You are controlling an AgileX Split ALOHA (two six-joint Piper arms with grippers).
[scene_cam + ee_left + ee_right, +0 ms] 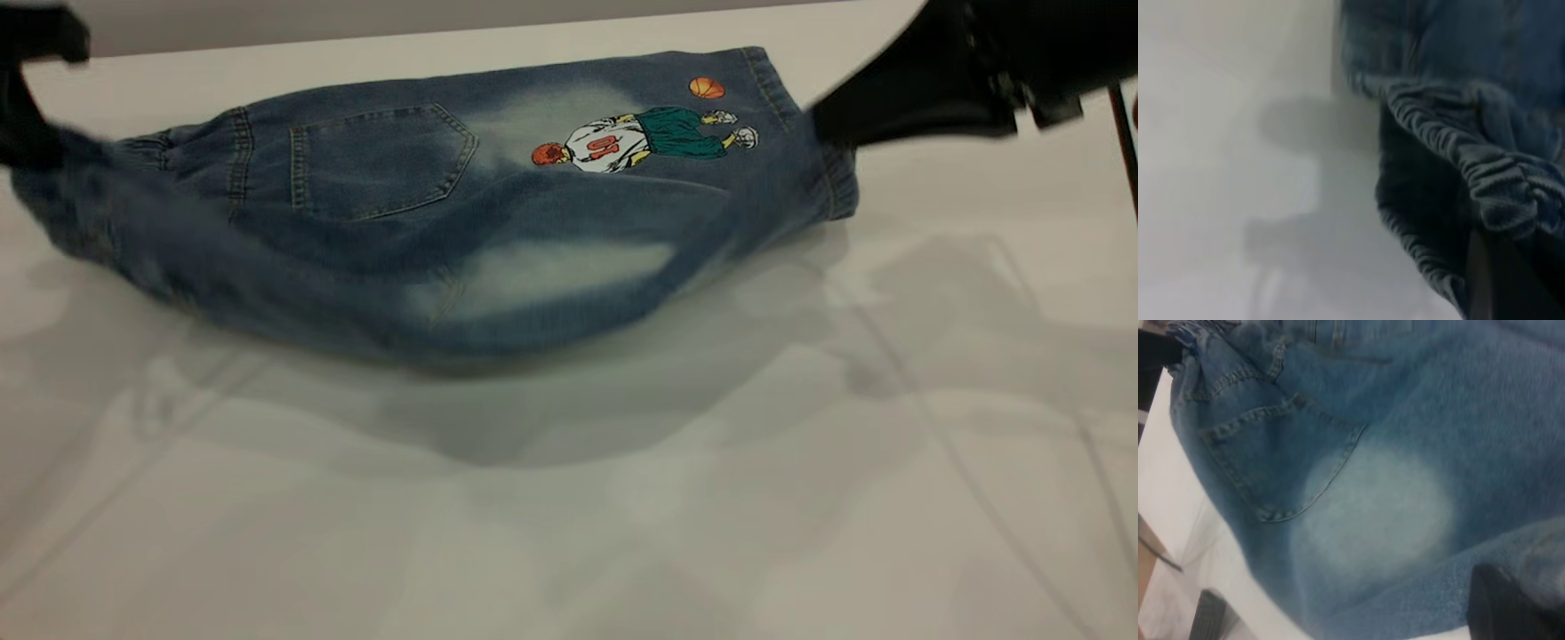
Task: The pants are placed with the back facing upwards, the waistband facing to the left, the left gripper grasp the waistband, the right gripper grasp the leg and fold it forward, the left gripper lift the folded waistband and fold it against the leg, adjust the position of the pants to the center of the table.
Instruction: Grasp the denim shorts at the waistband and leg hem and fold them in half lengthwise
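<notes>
Denim sags in a hammock curve: the near leg of the pants (pixel 427 222) hangs between 2 grippers above the table (pixel 622 516), its lower edge drooping toward the white surface. At the exterior view's left edge, the left gripper (pixel 27 133) is clamped on the gathered waistband (pixel 1485 167). At upper right, the right gripper (pixel 822 124) pinches the hem end of the leg (pixel 542 271), beside the basketball-player print (pixel 640 138). Wide bare tabletop lies open in front of and to either side of the cloth.
</notes>
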